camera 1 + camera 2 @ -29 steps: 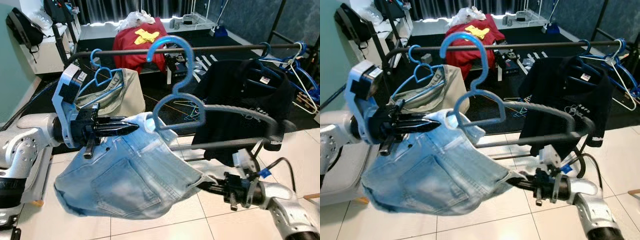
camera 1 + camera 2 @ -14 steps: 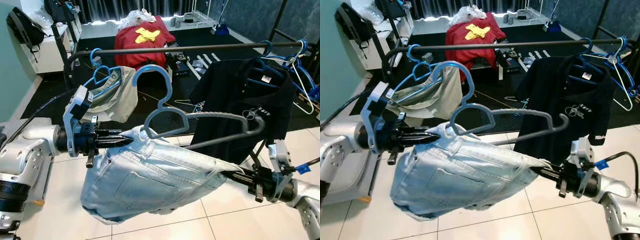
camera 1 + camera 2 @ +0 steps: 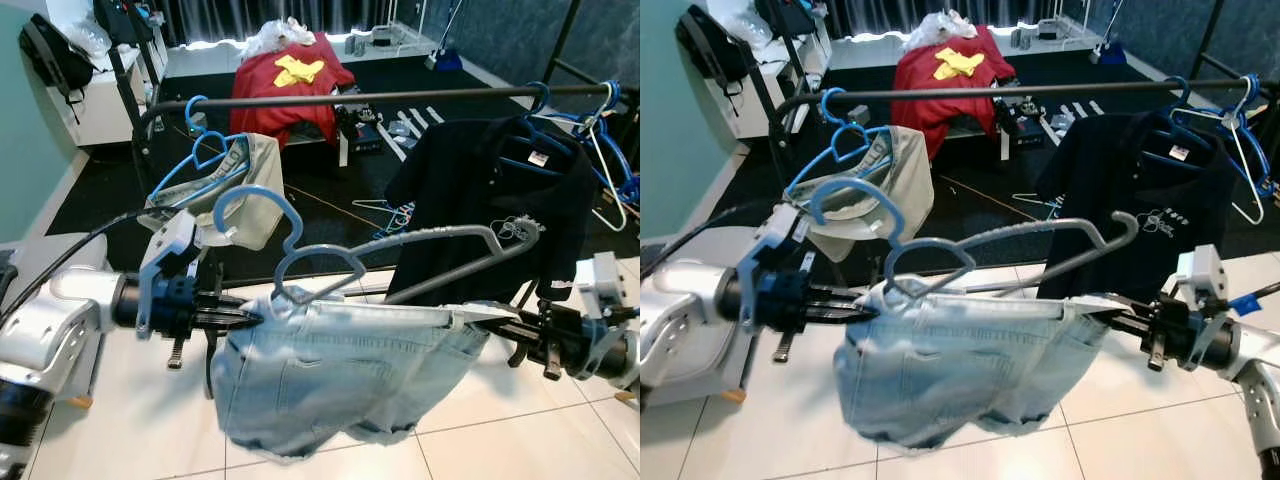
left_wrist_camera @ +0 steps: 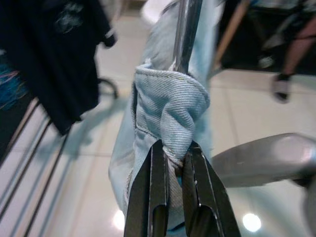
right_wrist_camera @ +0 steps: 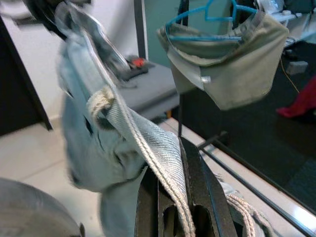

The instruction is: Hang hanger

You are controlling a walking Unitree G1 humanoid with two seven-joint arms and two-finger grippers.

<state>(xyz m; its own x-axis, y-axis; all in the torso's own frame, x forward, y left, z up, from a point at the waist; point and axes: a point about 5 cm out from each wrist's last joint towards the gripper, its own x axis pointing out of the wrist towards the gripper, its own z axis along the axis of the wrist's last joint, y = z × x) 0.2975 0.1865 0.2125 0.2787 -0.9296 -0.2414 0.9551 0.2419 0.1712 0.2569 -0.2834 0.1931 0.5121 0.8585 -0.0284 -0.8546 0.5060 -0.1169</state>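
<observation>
Pale blue denim shorts [image 3: 350,375] hang stretched flat between my two grippers, below the black clothes rail [image 3: 350,97]. A blue hanger [image 3: 300,255] sits at their waistband, its hook leaning left, lower than the rail. My left gripper [image 3: 250,318] is shut on the left waistband corner, the denim [image 4: 170,113] bunched between its fingers [image 4: 153,197]. On the other side my right gripper [image 3: 500,325] is shut on the right waistband corner [image 5: 148,143]. A grey hanger-like bar [image 3: 440,250] curves above the shorts.
On the rail hang olive shorts on a blue hanger [image 3: 225,185] at left and a black shirt [image 3: 480,200] at right, with spare blue and white hangers [image 3: 605,130] at the far right. A red garment pile [image 3: 285,85] lies behind. White tiles lie underfoot.
My grippers moved apart and pulled the shorts taut and flat. The blue hanger dropped from rail height and tilted left. The view shifted too.
</observation>
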